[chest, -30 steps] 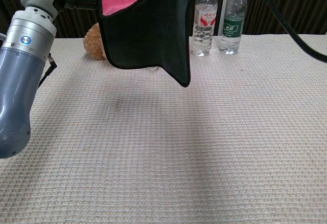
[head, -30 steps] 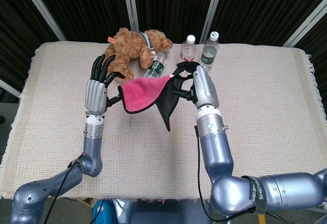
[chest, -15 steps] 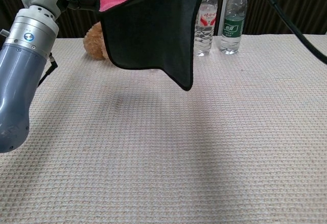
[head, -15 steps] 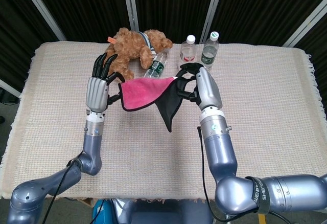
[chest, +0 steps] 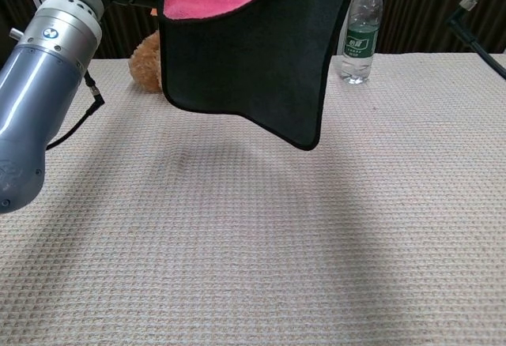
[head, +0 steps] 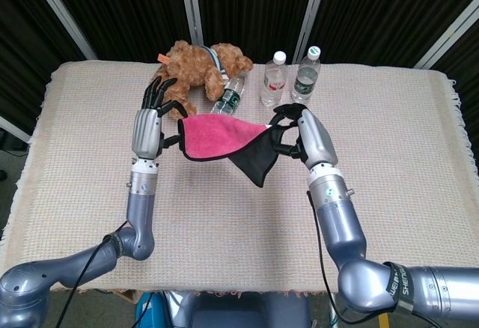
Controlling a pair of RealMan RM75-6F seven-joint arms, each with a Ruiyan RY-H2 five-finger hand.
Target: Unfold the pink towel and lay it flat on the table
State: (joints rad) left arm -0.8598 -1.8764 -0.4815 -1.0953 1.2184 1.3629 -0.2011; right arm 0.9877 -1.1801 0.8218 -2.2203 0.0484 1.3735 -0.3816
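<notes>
**Robot hands hold towel stretched in the air, not yet laid down**

Left robot hand point(head: 152, 122) pinches one top corner of the pink towel point(head: 217, 135); the other fingers are spread upward. Right robot hand point(head: 299, 129) has its fingers closed round the opposite corner. From the head view I read the towel as hanging between the two, above the surface point(head: 389, 156) and not touching it. The pink face is up, the dark backing is down, and one loose dark corner droops below the right-hand side. The chest view shows the dark side hanging as a sheet with a clear gap beneath its lowest point.

Step in hand, as I judge it: spreading. The cloth looks mostly opened but sags in the middle, so it is not taut.

Next move, my plan: draw my hands a little further apart to take out the sag, then lower evenly so the drooping corner lands first without folding under. Release only once the cloth lies flat.

Nearby, behind the towel: teddy bear point(head: 198, 73), a lying bottle point(head: 229, 97), two upright bottles point(head: 274, 78). Keep the lowering path toward me, away from these.
</notes>
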